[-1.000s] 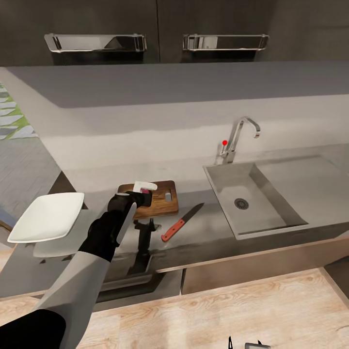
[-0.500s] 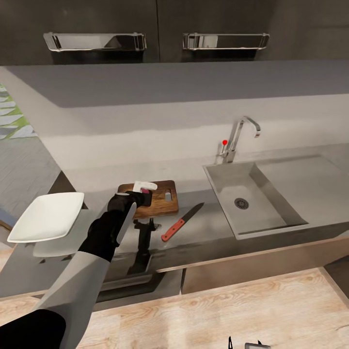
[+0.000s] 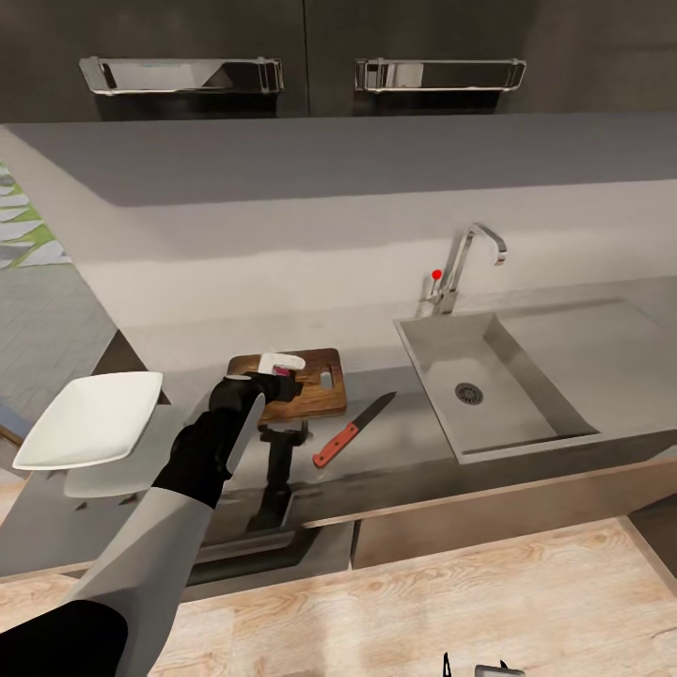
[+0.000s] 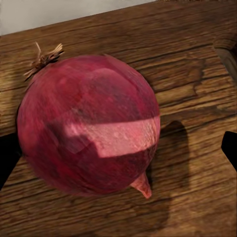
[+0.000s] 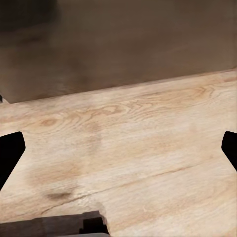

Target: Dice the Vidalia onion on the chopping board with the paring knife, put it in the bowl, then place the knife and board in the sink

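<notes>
While its two fingertips stand wide apart at the edges of the wrist view, the left gripper (image 4: 118,153) hangs over the onion (image 4: 89,126), which rests on the chopping board (image 4: 192,74); one dark tip sits close against the onion's side, the other well clear, so nothing is pinched. In the head view that gripper (image 3: 277,376) sits over the board (image 3: 320,400) near its left end. The knife (image 3: 353,432) lies just beside the board on the countertop (image 3: 385,451), its blade aimed toward the sink (image 3: 541,442). The bowl (image 3: 89,418) sits well left of the board. The right gripper (image 5: 118,153) is likewise spread, pointing at the wooden floor (image 5: 148,143).
</notes>
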Controlling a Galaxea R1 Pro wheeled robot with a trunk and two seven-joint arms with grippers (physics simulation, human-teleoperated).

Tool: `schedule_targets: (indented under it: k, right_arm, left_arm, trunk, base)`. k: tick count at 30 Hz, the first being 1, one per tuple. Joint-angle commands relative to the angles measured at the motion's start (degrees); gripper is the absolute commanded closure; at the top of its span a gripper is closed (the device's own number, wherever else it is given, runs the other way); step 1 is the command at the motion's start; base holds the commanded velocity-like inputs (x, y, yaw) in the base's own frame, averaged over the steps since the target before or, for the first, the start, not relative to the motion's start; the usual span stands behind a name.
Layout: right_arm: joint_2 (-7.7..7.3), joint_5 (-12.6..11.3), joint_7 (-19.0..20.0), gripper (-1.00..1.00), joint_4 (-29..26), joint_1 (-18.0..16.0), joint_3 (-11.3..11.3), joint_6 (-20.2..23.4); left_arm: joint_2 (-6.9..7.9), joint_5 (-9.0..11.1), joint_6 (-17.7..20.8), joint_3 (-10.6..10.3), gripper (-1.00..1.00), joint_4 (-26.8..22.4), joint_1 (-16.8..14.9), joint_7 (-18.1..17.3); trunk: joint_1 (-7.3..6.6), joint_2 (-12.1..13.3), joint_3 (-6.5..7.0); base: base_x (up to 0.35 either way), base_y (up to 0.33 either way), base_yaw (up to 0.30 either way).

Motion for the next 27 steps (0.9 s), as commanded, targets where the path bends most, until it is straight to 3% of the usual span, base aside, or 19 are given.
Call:
schedule_targets:
  k: [1,14,20,22,27]
  right_arm:
    - [0.03,0.6,-0.4,-1.00,0.0,0.0,-0.3,-0.1]
    - [0.03,0.6,-0.4,-1.00,0.0,0.0,-0.3,-0.1]
    - [0.03,0.6,-0.4,-1.00,0.0,0.0,-0.3,-0.1]
    - [0.03,0.6,-0.4,-1.00,0.0,0.0,-0.3,-0.1]
    - [0.03,0.6,-0.4,-1.00,0.0,0.0,-0.3,-0.1]
  left_arm:
    - [0.01,0.3,0.3,-0.1,-1.00,-0.1,0.0,0.4]
    - [0.01,0.3,0.3,0.0,-1.00,-1.9,0.0,0.6]
    - [0.01,0.3,0.8,0.1,-1.00,-10.5,0.0,0.7]
    - [0.01,0.2,3.0,0.2,-1.00,-15.5,0.0,0.7]
    - [0.01,0.2,8.3,0.3,-1.00,-21.3,0.0,0.8]
  trunk:
    - [0.02,-0.1,-0.08]
    - [0.02,-0.1,-0.08]
    - [0.02,-0.1,-0.08]
    - [0.02,-0.1,-0.08]
    - [0.02,-0.1,-0.08]
  base:
    - [0.000,0.000,0.000]
    - [0.000,0.000,0.000]
    - [0.000,0.000,0.000]
    - [0.000,0.000,0.000]
    - [0.000,0.000,0.000]
